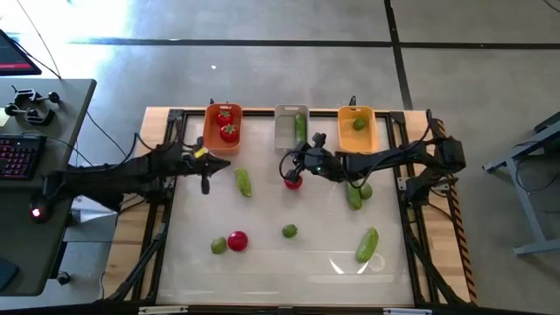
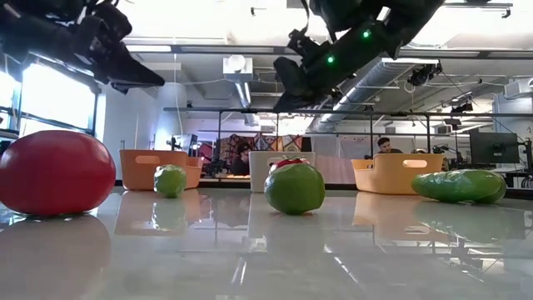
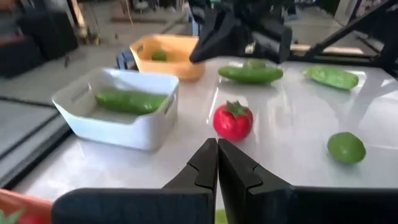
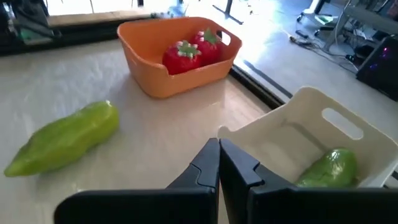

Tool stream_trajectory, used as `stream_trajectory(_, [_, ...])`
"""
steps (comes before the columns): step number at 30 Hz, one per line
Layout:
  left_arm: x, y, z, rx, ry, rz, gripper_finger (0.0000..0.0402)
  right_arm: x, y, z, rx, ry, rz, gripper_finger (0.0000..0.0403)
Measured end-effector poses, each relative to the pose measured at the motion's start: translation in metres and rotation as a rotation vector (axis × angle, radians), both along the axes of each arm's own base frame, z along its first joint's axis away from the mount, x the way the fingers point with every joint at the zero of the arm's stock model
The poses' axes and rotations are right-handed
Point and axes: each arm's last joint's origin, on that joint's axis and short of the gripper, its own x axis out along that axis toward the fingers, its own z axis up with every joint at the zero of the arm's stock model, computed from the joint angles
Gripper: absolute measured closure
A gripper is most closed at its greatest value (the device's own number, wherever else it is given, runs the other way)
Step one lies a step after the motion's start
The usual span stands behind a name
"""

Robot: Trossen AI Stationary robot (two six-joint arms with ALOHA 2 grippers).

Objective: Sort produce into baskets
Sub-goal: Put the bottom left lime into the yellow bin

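High view, straight down: three baskets stand in a row along the far edge of the surface. The orange-red basket holds two tomatoes, the pale grey basket holds one cucumber, and the yellow-orange basket holds one lime. The left hand hangs over the surface in front of the orange-red basket, its fingers pressed together with nothing between them; a light-green cucumber lies just beside it. The right hand reaches in from the right side and sits above a loose tomato in front of the pale grey basket; its fingers are closed too, and from the left wrist view that tomato stands free on the surface, apart from the dark hand above it. Under the right arm lie another cucumber and what looks like a lime, partly hidden, so I am not sure of it. Nearer the front edge lie a lime touching or just beside a tomato, a single lime near the middle, and a cucumber toward the right. The right wrist view shows its closed fingers pointing between the orange-red basket and the pale grey one.
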Motion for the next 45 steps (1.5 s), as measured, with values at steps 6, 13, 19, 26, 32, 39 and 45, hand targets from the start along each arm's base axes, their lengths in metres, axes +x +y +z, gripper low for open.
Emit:
stream_trajectory(6, [0.013,-0.005,0.007,-0.030,0.075,-0.008,0.0402,-0.012,-0.002,-0.019,0.000,-0.097,0.035,0.0403])
stream_trajectory(13, [0.025,-0.011,0.006,-0.035,0.171,-0.076,0.0402,-0.023,-0.013,-0.032,-0.003,-0.120,0.029,0.0403])
stream_trajectory(19, [0.032,-0.012,0.001,-0.109,0.231,-0.078,0.0402,-0.018,-0.015,-0.013,-0.038,-0.162,0.075,0.0403])
stream_trajectory(26, [0.036,-0.020,-0.005,-0.007,0.286,-0.146,0.0402,-0.015,0.008,-0.022,0.051,-0.125,0.075,0.0403])
stream_trajectory(32, [0.032,-0.043,0.014,-0.146,0.407,-0.189,0.0402,-0.011,0.027,-0.028,0.060,-0.151,0.050,0.0403])
stream_trajectory(39, [0.022,-0.083,0.047,-0.306,0.529,-0.147,0.0402,-0.016,0.062,-0.033,0.047,-0.113,0.048,0.0403])
stream_trajectory(45, [0.020,-0.114,0.048,-0.323,0.687,-0.119,0.0402,-0.019,0.083,-0.032,0.040,-0.126,0.068,0.0403])
